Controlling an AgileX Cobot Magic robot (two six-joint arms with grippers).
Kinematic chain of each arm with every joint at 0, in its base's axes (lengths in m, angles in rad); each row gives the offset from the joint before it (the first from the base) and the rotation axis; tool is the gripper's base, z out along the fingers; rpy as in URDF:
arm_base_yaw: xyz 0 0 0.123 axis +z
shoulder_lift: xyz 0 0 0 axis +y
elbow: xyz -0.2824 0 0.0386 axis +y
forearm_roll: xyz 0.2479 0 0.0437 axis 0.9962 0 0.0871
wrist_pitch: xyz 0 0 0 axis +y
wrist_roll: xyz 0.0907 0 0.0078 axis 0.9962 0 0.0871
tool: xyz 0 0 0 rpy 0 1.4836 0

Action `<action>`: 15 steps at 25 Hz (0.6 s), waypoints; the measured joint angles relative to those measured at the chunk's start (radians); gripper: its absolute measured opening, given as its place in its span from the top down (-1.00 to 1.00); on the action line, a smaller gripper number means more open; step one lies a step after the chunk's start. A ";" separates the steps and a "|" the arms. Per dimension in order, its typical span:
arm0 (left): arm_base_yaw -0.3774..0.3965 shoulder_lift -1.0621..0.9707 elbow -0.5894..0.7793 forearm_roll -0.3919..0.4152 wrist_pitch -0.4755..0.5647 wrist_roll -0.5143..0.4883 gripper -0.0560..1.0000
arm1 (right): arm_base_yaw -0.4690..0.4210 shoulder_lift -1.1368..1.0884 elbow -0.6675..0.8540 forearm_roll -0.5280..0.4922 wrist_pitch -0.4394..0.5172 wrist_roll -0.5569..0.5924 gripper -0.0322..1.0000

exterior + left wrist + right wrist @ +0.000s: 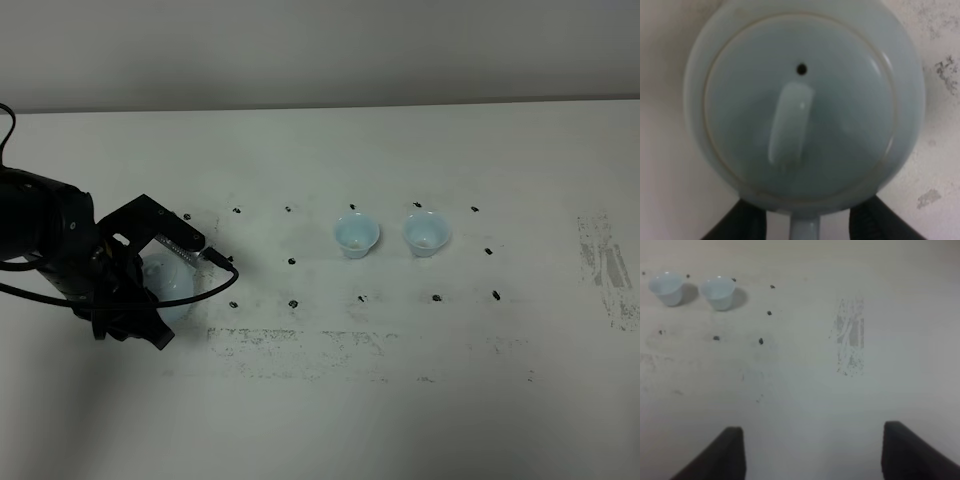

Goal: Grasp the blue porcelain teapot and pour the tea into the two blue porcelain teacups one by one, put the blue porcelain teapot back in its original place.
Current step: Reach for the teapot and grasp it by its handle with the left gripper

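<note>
1. 1 white table (400,420) carries everything. The blue porcelain teapot (168,285) stands on it, and every place below is given from that teapot.
2. 1 black left arm (40,240) reaches over the teapot from the table's edge and covers most of it in the high view, leaving only a pale blue patch in sight.
3. The teapot (805,100) sits upright with its lid (840,125) on. Seen from above, it fills most of the left wrist view.
4. The left gripper (807,212) is beside the teapot's body, at its handle. Its 2 black fingers (740,225) stand parted, 1 on each side of the teapot's handle (805,231), with a gap showing on both sides and nothing clamped.
5. The right gripper (812,450) has its fingers (725,455) spread wide over bare table, with nothing between them. Its place relative to the teapot cannot be told.
6. The 2 blue porcelain teacups (356,235) (426,232) stand upright side by side, well apart from the teapot, toward the right arm's side and slightly farther back.
7. Small black marks (292,261) dot the table between the teapot and the cups, and on past them.
8. On the teapot's lid there are 1 long knob (790,125) and, just beside it, 1 tiny vent hole (801,69).
</note>
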 joint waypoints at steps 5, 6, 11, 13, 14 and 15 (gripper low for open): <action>0.000 0.000 0.000 0.000 0.000 0.000 0.22 | 0.000 0.000 0.000 0.000 0.000 0.000 -0.14; 0.000 0.000 0.000 0.000 0.000 0.000 0.24 | 0.000 0.000 0.000 0.000 0.000 0.000 -0.14; 0.000 0.000 0.000 0.000 0.001 -0.009 0.34 | 0.000 0.000 0.000 0.000 0.000 0.000 -0.14; 0.000 0.000 0.000 0.000 0.001 -0.012 0.36 | 0.000 0.000 0.000 0.000 0.000 0.000 -0.14; 0.000 0.000 0.000 0.000 0.001 -0.012 0.36 | 0.000 0.000 0.000 0.000 0.000 0.000 -0.14; 0.000 0.000 0.000 0.000 0.001 -0.013 0.36 | 0.000 0.000 0.000 0.000 0.000 0.000 -0.14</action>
